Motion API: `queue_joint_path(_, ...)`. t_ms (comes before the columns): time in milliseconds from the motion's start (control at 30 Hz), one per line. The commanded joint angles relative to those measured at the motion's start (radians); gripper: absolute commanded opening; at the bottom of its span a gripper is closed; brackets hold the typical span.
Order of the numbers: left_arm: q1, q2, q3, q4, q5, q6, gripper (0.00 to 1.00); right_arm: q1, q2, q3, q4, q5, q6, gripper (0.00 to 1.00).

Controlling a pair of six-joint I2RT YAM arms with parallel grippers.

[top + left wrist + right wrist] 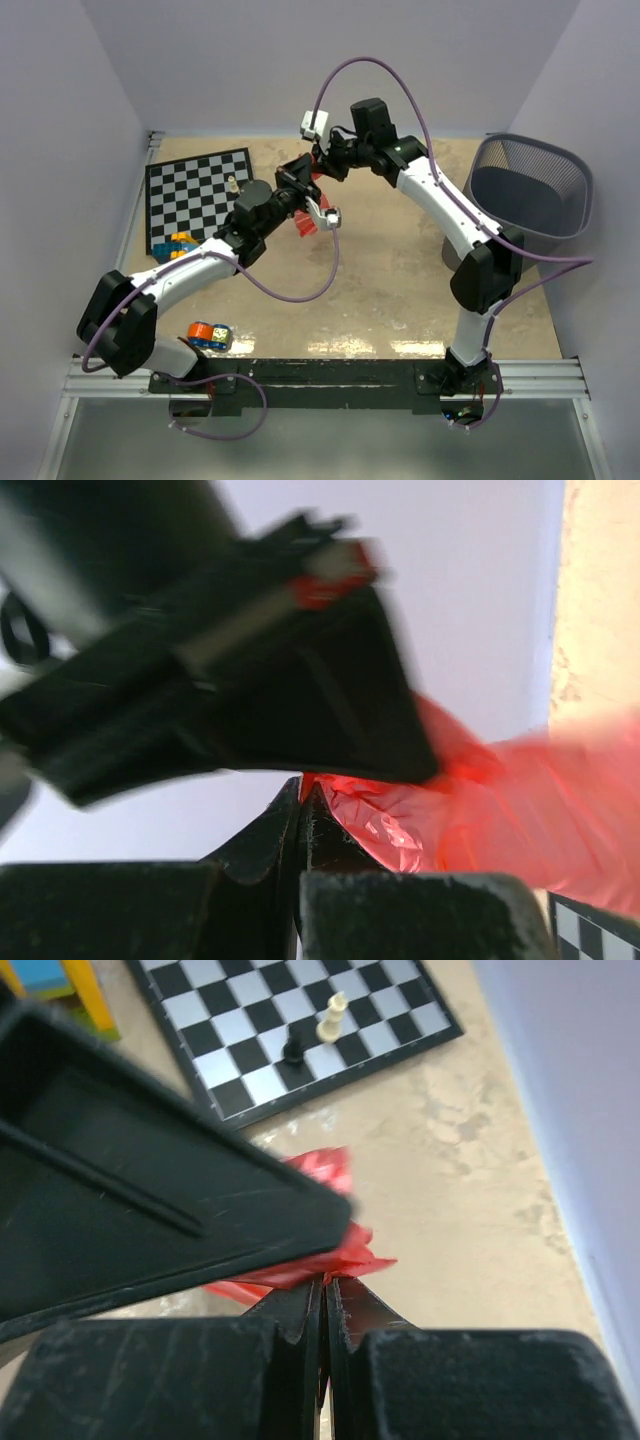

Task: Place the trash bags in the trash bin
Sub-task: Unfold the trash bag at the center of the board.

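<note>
A red-orange trash bag (306,224) hangs above the middle of the table, pinched between both grippers. My left gripper (308,183) is shut on one edge of the film; in the left wrist view the bag (500,815) spreads to the right of the closed jaws (303,788). My right gripper (326,168) is shut on the bag too, and the film (365,1253) bunches at its fingertips (327,1280). The two grippers almost touch, each filling the other's view. The dark mesh trash bin (530,190) stands at the far right, apart from the bag.
A chessboard (200,198) lies at the back left with two pieces (310,1035) on it. Colored blocks (176,246) sit by its near edge. A blue and orange object (208,335) rests near the left arm's base. Walls close the left, back and right sides.
</note>
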Motion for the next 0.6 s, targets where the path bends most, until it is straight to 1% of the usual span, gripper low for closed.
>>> queue_joint_path(0, 0.011, 0.019, 0.11, 0.082, -0.022, -0.001, 0.0, 0.037, -0.059, -0.023, -0.009, -0.053, 0.005, 0.0)
queue_joint_path(100, 0.034, 0.057, 0.119, 0.101, -0.05, 0.0, 0.0, 0.038, -0.1, -0.029, -0.02, -0.087, 0.031, 0.0)
queue_joint_path(200, 0.048, 0.045, 0.086, 0.074, -0.041, 0.0, 0.0, 0.022, -0.125, -0.012, 0.003, -0.093, 0.041, 0.0)
queue_joint_path(333, 0.015, -0.027, 0.009, 0.027, 0.002, 0.0, 0.0, -0.003, -0.099, 0.019, 0.095, -0.017, 0.089, 0.0)
queue_joint_path(467, -0.015, -0.069, -0.007, 0.057, 0.042, 0.009, 0.0, 0.0, -0.077, -0.055, 0.103, -0.004, 0.058, 0.0)
queue_joint_path(567, -0.013, -0.038, 0.058, 0.072, 0.016, 0.009, 0.0, 0.012, -0.1, -0.121, 0.1, -0.018, 0.051, 0.0)
